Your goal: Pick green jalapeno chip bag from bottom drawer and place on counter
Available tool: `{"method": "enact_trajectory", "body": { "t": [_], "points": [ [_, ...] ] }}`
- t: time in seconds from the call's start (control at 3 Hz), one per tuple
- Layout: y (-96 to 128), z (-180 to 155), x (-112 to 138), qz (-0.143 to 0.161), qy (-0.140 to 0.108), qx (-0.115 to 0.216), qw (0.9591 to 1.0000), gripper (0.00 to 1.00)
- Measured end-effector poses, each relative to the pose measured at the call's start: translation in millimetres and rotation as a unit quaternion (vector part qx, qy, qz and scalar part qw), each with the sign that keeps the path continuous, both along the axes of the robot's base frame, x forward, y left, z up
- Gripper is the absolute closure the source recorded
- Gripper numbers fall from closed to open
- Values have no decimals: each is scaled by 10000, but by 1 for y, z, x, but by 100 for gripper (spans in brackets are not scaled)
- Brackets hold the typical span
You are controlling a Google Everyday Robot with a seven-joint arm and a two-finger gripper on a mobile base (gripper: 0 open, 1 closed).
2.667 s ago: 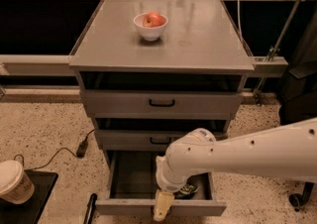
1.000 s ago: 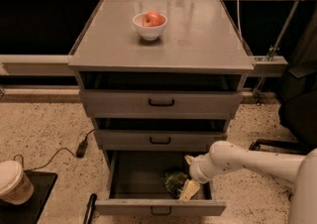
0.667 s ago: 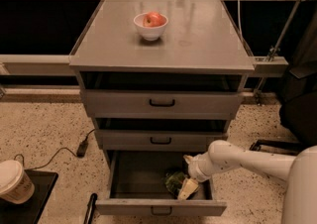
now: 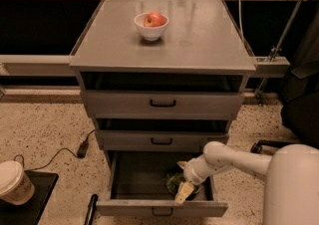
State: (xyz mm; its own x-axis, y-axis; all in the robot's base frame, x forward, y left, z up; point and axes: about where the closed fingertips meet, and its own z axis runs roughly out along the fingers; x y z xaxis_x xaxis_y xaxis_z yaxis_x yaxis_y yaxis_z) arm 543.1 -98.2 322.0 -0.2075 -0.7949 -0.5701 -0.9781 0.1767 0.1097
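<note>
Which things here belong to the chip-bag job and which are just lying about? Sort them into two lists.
Job: green jalapeno chip bag, in the open bottom drawer; counter; gripper, low in that drawer at the bag.

Lying about: white bowl holding a red apple on the counter; paper cup; floor cable; top drawer; middle drawer.

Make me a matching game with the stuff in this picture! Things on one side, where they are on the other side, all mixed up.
Things:
1. red apple
2. green jalapeno chip bag
3. paper cup
4. end effector

Places:
A. lying inside the open bottom drawer
B. at the lower left, on a dark tray
C. on the tip of the white arm, down in that drawer by the bag
D. in the white bowl on the counter

Pairs: 1-D, 2-A, 3-B, 4-C.
</note>
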Motion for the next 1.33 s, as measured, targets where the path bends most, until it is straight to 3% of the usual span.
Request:
{"method": "enact_trajectory", "body": {
  "t": [0.33, 0.67, 1.0, 1.33],
  "points": [
    [15, -62, 2, 92, 442, 308, 9985, 0],
    [13, -99, 7, -125, 555, 416, 9975, 0],
    [13, -100, 8, -246, 550, 380, 9975, 0],
    [6, -111, 29, -1045, 514, 337, 9926, 0]
  ]
}}
